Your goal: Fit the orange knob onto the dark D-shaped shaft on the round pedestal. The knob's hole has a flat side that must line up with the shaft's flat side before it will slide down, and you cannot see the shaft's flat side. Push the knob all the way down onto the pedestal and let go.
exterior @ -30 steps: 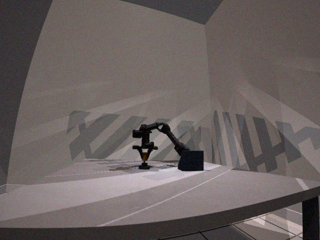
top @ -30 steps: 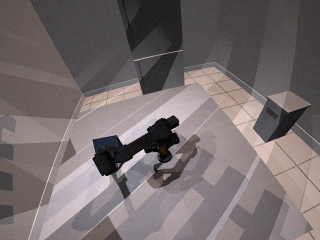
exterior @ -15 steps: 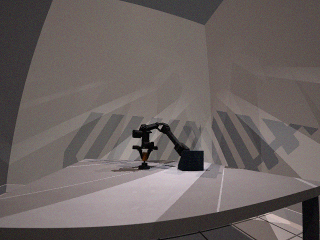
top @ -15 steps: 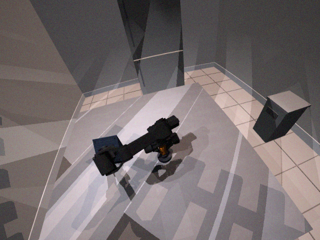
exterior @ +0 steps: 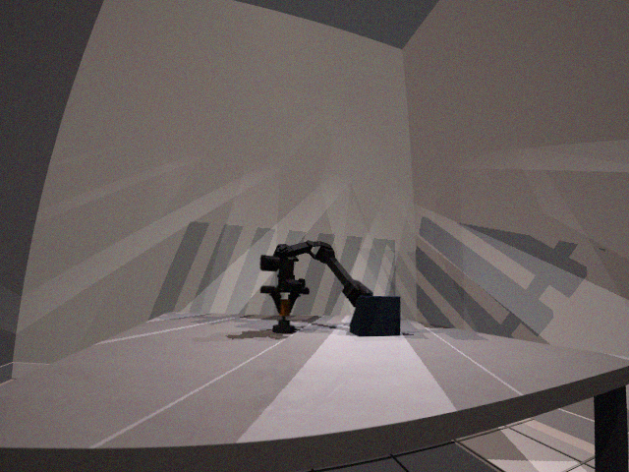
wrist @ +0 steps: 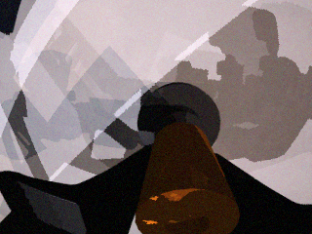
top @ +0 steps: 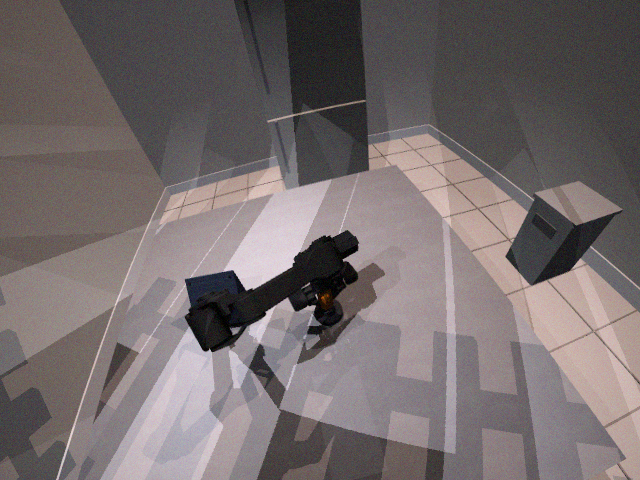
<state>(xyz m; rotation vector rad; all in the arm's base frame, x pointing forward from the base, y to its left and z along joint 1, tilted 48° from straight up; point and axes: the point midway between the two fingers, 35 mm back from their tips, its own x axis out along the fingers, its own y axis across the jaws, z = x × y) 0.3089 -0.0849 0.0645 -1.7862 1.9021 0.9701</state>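
Note:
The orange knob (top: pixel 325 298) (exterior: pixel 284 308) (wrist: pixel 180 156) is upright between the fingers of my gripper (top: pixel 325 301) (exterior: pixel 285 305) (wrist: pixel 180 155), which is shut on it. The dark round pedestal (top: pixel 330 316) (exterior: pixel 282 328) (wrist: pixel 209 104) stands on the table directly below. In the exterior view the dark shaft (exterior: pixel 282 320) shows between the knob's lower end and the pedestal, so the knob is not down on the pedestal. In the wrist view the knob hides the shaft. The flat sides are hidden, and whether the shaft's tip is inside the hole I cannot tell.
The arm's dark blue base block (top: pixel 212 286) (exterior: pixel 376 316) stands on the table (top: pixel 413 304) (exterior: pixel 167 385) to one side of the pedestal. A grey bin (top: pixel 550 237) stands on the floor beyond the table. Patterned shadows cross the table and walls.

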